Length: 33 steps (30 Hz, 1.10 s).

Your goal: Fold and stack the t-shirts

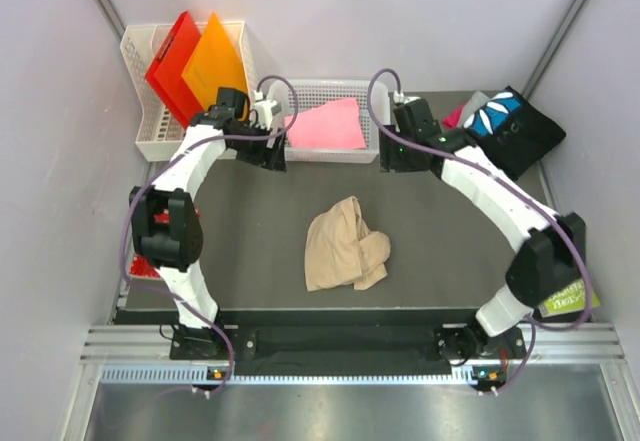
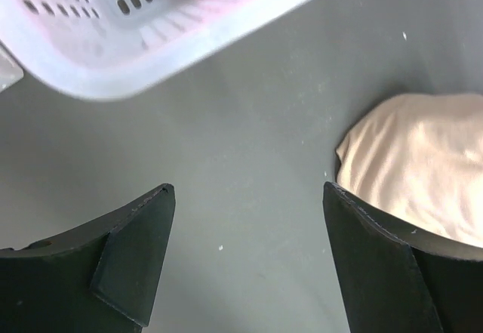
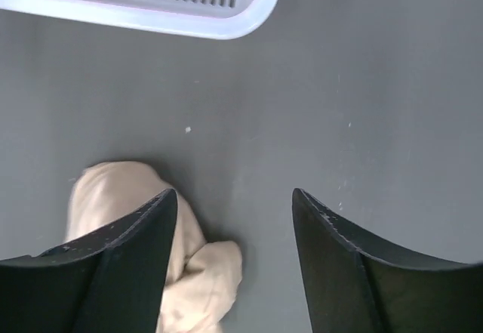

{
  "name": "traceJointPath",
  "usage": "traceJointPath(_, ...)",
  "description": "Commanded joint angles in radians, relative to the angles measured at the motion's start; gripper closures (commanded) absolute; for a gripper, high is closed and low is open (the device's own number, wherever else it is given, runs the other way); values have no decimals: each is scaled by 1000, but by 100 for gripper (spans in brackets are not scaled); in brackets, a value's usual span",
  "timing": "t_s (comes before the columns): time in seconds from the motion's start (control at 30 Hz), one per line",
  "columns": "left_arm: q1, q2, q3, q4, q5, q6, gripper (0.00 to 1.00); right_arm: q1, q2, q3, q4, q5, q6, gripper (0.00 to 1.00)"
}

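The tan t-shirt (image 1: 345, 246) is soft, matt cloth — creased and rumpled. The bench (image 1: 250, 211) looks matt, smooth, dark grey. The mesh basket (image 1: 320, 89) is white plastic; the folders (image 1: 175, 56) — glossy, opaque plastic.

1. Tan t-shirt (image 1: 345, 246): plain beige, no print, on the dark grey table (image 1: 250, 221).
2. Beyond it, the pink t-shirt (image 1: 328, 124) is solid pink, in a white mesh basket (image 1: 335, 91).
3. Far right of it, the black t-shirt (image 1: 520, 141) shows blue-and-white print.
4. Far left: red folder (image 1: 172, 61), orange folder (image 1: 215, 61).
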Motion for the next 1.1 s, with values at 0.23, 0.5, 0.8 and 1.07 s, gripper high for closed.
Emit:
traceJointPath(0.23, -12, 165, 196, 37, -19, -61, 17, -33, 394, 271, 15, -86, -72, 41)
traceJointPath(0.5, -12, 228, 231, 42, -40, -61, 17, -71, 500, 366, 5, -106, -73, 41)
traceJointPath(0.8, -12, 339, 348, 21, -71, -65, 17, -110, 596, 489, -35, -126, -95, 42)
traceJointPath(1.07, -12, 296, 334, 11, -80, -25, 17, -127, 645, 565, -45, -140, -106, 41)
